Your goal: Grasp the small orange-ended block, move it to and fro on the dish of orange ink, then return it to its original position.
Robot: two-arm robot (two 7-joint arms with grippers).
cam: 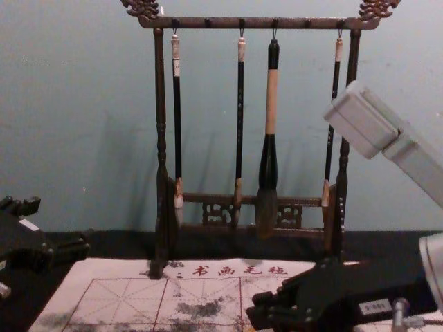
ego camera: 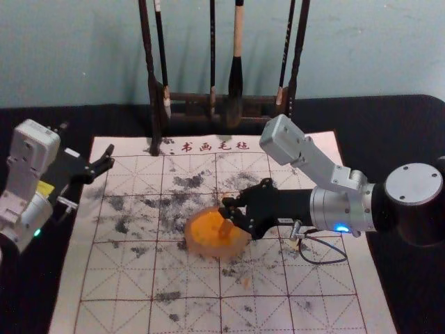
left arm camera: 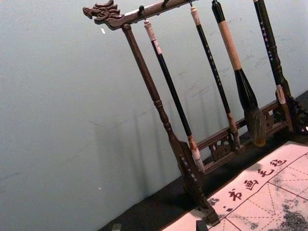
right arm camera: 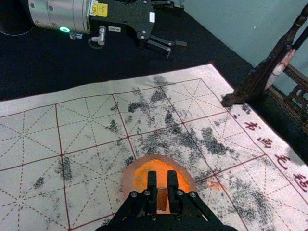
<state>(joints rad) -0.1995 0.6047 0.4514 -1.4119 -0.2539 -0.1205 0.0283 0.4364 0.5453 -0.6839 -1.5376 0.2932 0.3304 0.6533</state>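
Across the gridded mat (ego camera: 320,282), reached in from the right with the right gripper (right arm camera: 162,178), closed firmly on the small block (right arm camera: 162,199). Held the block over the orange ink (right arm camera: 143,175), its long axis roughly in line with the fingers; couldn't make out contact. Probably needed just a short sweep leftward and back within the dish (right arm camera: 128,185), with the right arm clearly nearer. Farther left, had the left gripper (cam: 61,225) idle, spread open. Beyond, saw the brush rack (cam: 221,23).
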